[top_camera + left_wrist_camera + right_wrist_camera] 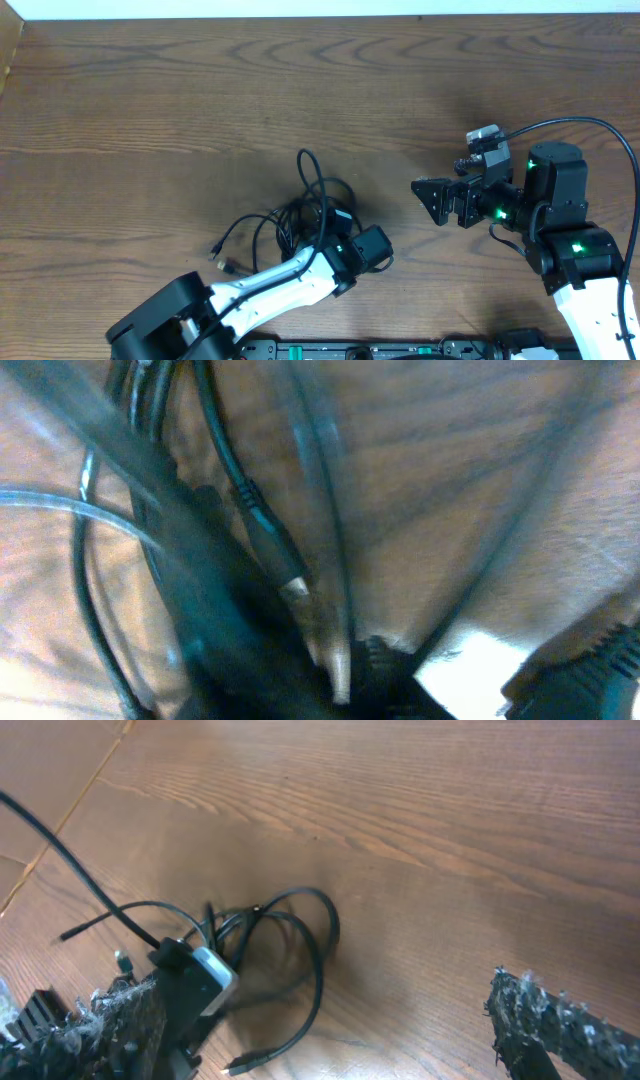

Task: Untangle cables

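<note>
Clad in white shells over black joints. Left arm [270, 285]: long white link, black wrist block with a small green lamp. Right arm [570, 250]: black motor housings dotted with green lamps, grey camera box [487, 140] on top, thick black cable [585, 119] arching behind. Right gripper [428, 203] black, its fingers [560, 1025] faced with rough, fuzzy padding.

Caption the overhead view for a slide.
Left gripper at the tangled cables; right gripper open, off to the side.
</note>
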`<state>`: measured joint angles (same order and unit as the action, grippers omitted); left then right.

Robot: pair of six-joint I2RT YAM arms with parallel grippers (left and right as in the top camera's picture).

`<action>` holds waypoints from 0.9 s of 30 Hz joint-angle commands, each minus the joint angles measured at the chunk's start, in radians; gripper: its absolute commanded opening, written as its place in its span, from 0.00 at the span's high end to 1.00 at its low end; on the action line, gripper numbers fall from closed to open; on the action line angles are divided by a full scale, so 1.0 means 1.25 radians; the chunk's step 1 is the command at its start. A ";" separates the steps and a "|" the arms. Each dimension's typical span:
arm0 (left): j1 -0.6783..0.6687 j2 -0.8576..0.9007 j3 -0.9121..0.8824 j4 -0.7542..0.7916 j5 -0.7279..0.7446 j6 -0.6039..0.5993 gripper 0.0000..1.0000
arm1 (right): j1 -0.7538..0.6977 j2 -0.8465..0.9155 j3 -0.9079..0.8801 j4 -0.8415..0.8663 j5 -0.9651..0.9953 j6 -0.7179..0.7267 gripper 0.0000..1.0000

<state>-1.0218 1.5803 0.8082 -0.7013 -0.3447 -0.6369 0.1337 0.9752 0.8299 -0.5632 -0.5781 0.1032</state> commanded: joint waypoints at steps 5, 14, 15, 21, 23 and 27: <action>-0.001 -0.171 0.015 -0.002 -0.070 0.008 0.92 | -0.004 -0.001 0.006 0.000 0.003 0.006 0.01; 0.000 -0.477 0.031 0.051 0.031 0.270 0.93 | -0.003 -0.002 0.006 -0.001 -0.117 -0.067 0.01; 0.000 -0.509 0.031 0.066 0.064 0.312 0.92 | -0.002 -0.002 0.006 -0.001 -0.149 -0.090 0.01; 0.000 -0.663 0.031 0.138 0.233 0.421 0.93 | -0.002 -0.002 0.006 0.005 -0.252 -0.120 0.01; 0.000 -0.692 0.031 0.160 0.266 0.433 0.93 | -0.002 -0.002 0.006 0.008 -0.275 -0.120 0.01; 0.000 -0.713 0.031 0.197 0.299 0.441 0.93 | -0.002 -0.002 0.006 0.026 -0.327 -0.120 0.01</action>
<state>-1.0222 0.7029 0.8143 -0.4801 -0.0483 -0.1452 0.1341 0.9752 0.8299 -0.5434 -0.8917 -0.0212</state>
